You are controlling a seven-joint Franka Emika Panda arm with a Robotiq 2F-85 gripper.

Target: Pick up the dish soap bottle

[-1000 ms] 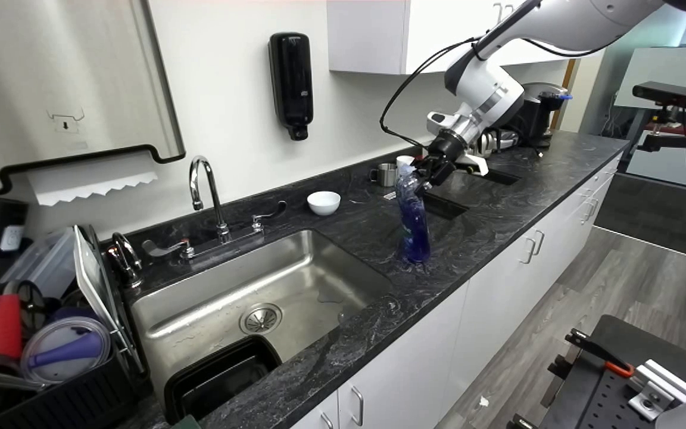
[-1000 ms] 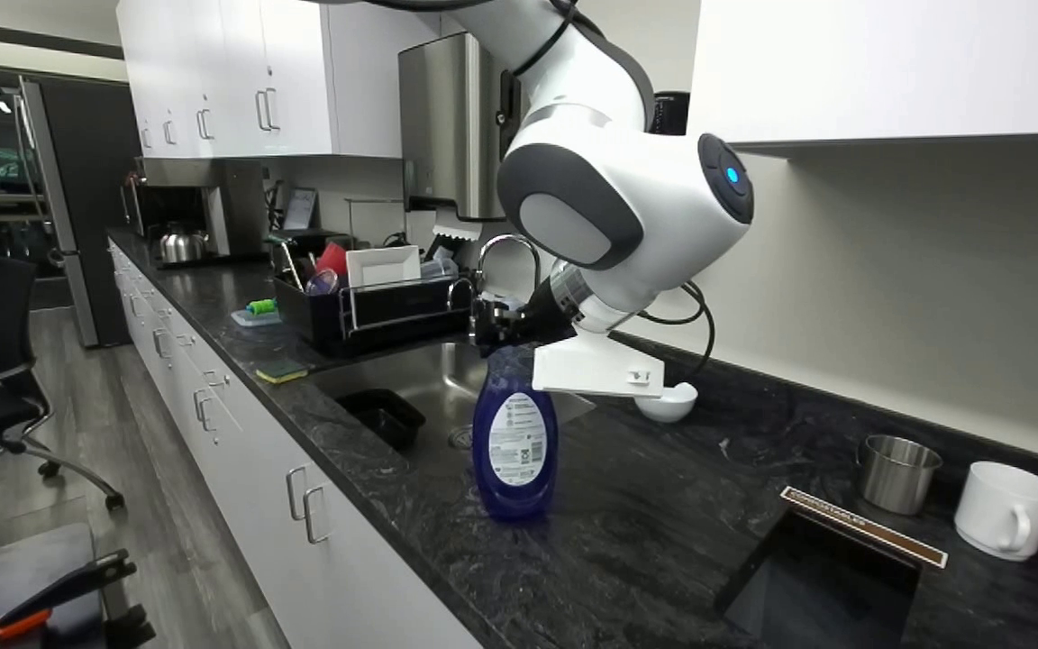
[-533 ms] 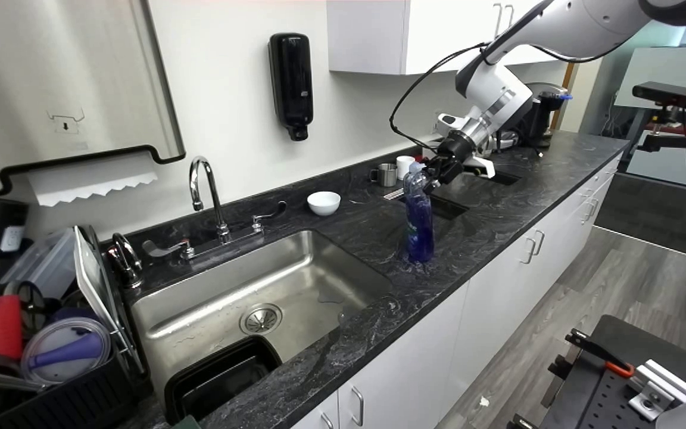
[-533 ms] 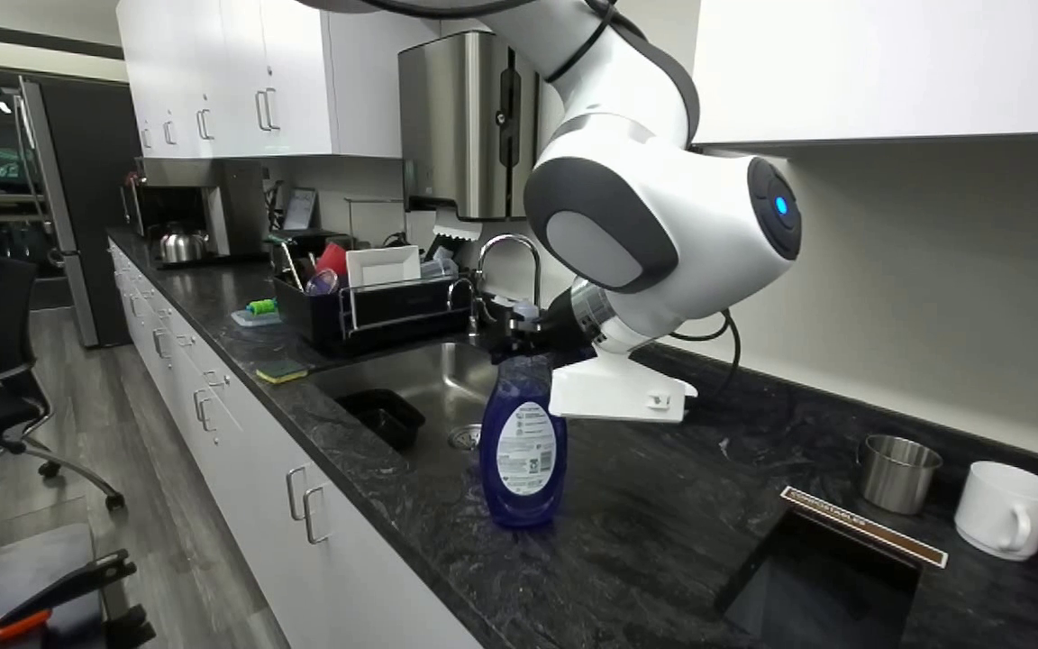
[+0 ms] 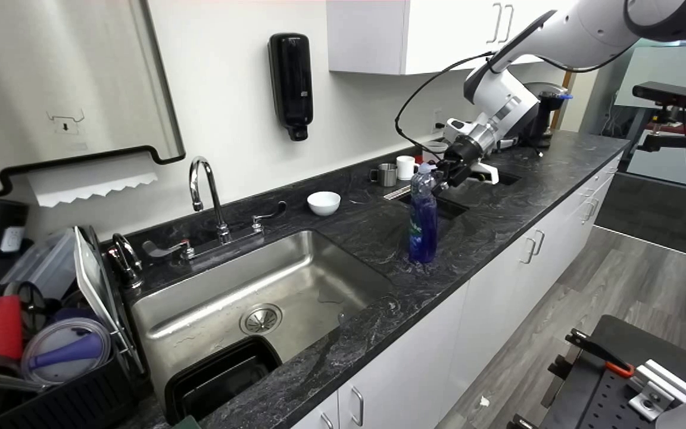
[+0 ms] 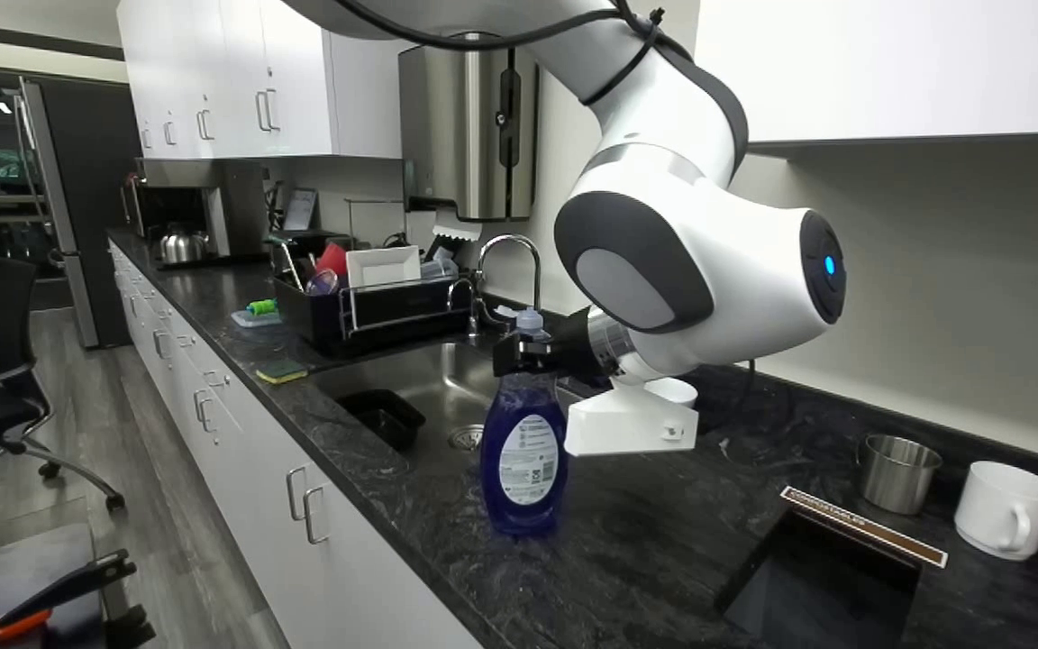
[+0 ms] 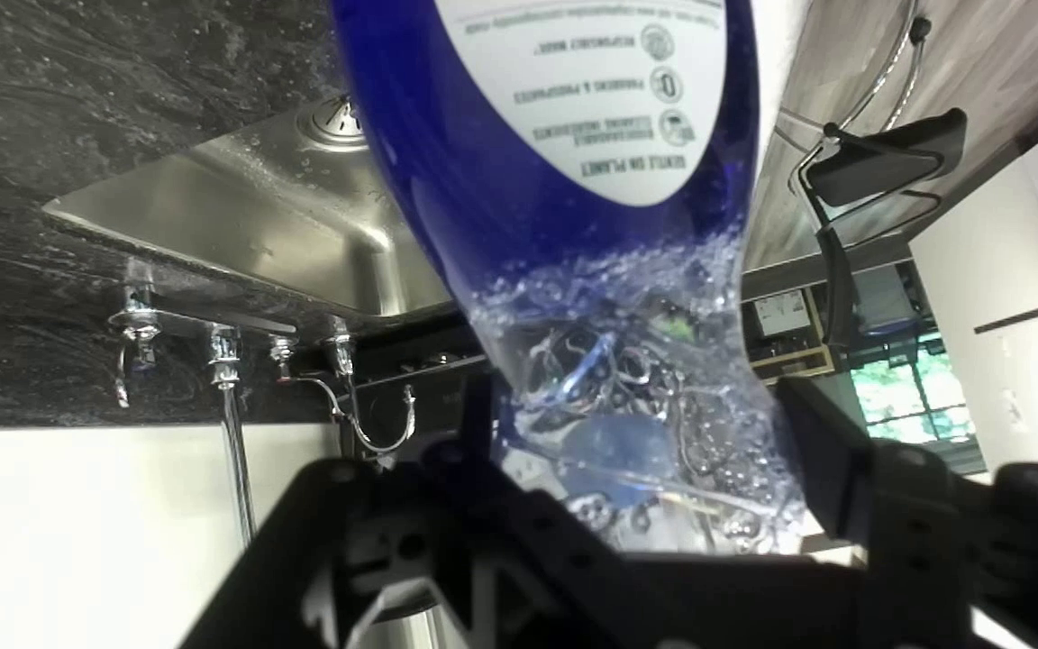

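Observation:
The dish soap bottle (image 5: 423, 229) stands upright on the dark counter, or very slightly above it; I cannot tell which. It is translucent blue with a clear upper part, a pale cap and a white oval label that faces the camera in an exterior view (image 6: 526, 460). My gripper (image 6: 521, 356) is shut around its narrow upper section, just below the cap. In the wrist view the bottle (image 7: 564, 216) fills the middle of the picture, its clear neck pressed between both dark fingers (image 7: 830, 460).
Left of the bottle lies the steel sink (image 5: 313, 250), with a black tub (image 5: 274, 351) inside it and a faucet (image 5: 212, 190) behind. Toward the wall are a white bowl (image 5: 324, 204), a metal cup (image 6: 897, 473) and a white mug (image 6: 1006, 509). A rectangular counter opening (image 6: 830, 586) is nearby.
The arm has shifted away from the sink and, in an exterior view, lower. The bottle, leaning in the grip a second ago, has swung to upright. The grip on it is unchanged.

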